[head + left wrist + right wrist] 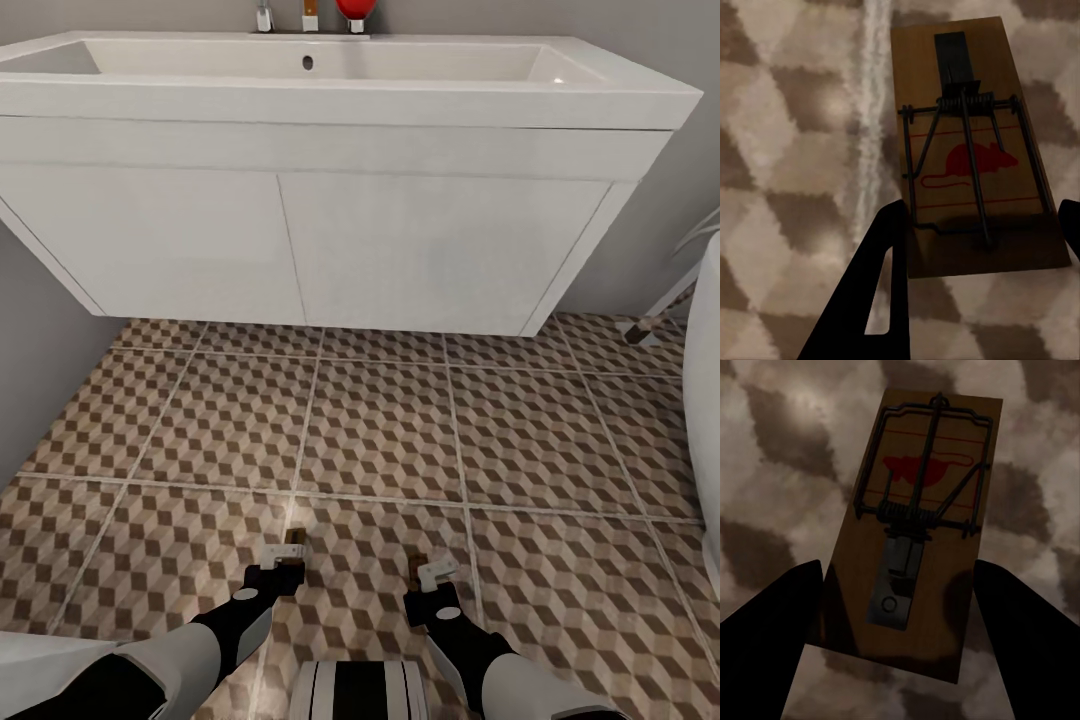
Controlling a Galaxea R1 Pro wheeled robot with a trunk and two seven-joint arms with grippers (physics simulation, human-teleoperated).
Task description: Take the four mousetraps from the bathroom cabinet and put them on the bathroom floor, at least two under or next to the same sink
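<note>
A: What is each pincer holding?

B: The left pincer [979,247] grips a mousetrap [971,142], a flat tan wooden board with black wire spring, a dark metal plate and a red mouse outline printed between red lines. The right pincer [896,607] clamps a second mousetrap [919,532] of the same make, fingers pressed on both long edges.

A: Any writing?

B: None readable, only the red mouse picture.

A: Where are they?

B: From the head camera, both pincers hang low over the bathroom floor [400,430], glossy tiles in a brown, beige and white cube pattern with pale grout. The sink [330,90], a wide white smooth rectangular basin over flat white doors, stands ahead, well apart. A white rounded fixture [705,400] sits at the right edge.
</note>
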